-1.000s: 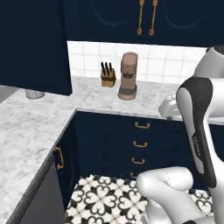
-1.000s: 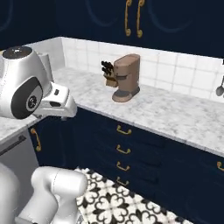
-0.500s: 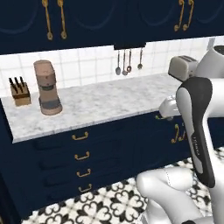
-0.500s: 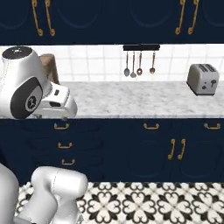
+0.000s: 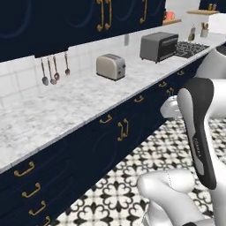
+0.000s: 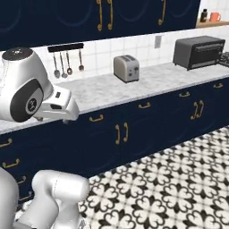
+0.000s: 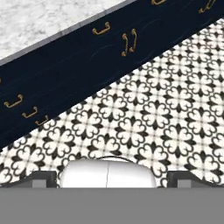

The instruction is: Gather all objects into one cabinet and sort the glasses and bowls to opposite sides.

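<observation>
The gripper (image 7: 112, 179) stood with its jaws spread wide and nothing between them; in the hand view its two dark fingertips (image 7: 41, 178) rose far apart at the bottom, above a black-and-white patterned tile floor (image 7: 166, 109). Beyond the floor ran a row of navy base cabinets (image 7: 78, 65) with brass pulls, topped by a grey-white marble counter (image 7: 39, 17). In the right base view the white arm (image 6: 31, 91) reached across the lower left, level with the counter edge, and the hand hung over the floor, clear of the cabinet fronts. On the counter (image 6: 134, 85) stood a silver toaster (image 6: 125, 68), and farther right a dark toaster oven (image 6: 198, 52). Four utensils (image 6: 68, 66) hung from a black rail on the white tiled wall behind, to the left of the toaster. Above the tiles ran the dark navy wall cabinets (image 6: 134, 18), their doors shut, with long curved brass handles (image 6: 104, 14). At the far upper right, on a wooden shelf (image 6: 214, 23) beyond the last wall cabinet, stood a salmon-orange cup (image 6: 215, 17) beside a brown bottle (image 6: 203, 15). In the left base view the same cup (image 5: 170, 16) showed on that shelf, well apart from the arm (image 5: 201, 132) at the lower right.
</observation>
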Robot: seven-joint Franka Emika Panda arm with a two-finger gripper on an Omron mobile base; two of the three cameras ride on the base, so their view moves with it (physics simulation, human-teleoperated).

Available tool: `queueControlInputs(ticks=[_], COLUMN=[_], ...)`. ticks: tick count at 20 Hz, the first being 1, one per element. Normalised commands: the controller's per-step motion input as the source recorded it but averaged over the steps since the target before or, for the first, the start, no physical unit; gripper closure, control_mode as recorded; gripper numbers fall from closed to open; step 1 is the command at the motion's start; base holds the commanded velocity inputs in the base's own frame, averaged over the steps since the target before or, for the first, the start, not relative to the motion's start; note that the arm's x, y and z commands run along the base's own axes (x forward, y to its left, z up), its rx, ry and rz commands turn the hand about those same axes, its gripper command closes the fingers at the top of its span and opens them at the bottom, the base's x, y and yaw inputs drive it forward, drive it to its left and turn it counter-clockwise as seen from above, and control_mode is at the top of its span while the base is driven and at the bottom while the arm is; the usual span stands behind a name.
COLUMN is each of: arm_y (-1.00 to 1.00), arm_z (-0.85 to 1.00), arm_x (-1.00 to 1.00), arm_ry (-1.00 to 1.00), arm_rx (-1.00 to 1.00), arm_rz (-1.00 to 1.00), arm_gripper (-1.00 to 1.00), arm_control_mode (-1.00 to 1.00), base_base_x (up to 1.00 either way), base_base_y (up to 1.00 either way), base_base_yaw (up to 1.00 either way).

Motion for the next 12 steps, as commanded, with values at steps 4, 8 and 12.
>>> queueControlInputs(ticks=[4,8,12], arm_y=[0.0,0.0,0.0], arm_z=[0.0,0.0,0.0], arm_x=[0.0,0.0,0.0], arm_ry=[0.0,0.0,0.0], arm_rx=[0.0,0.0,0.0], arm_rz=[0.0,0.0,0.0], arm_gripper=[-1.0,-1.0,-1.0], arm_control_mode=[1.0,1.0,1.0], base_base_x=[0.24,0.75,1.0], base_base_y=[-0.04,-0.71,-1.0], base_base_yaw=[-0.34,0.05,0.21])
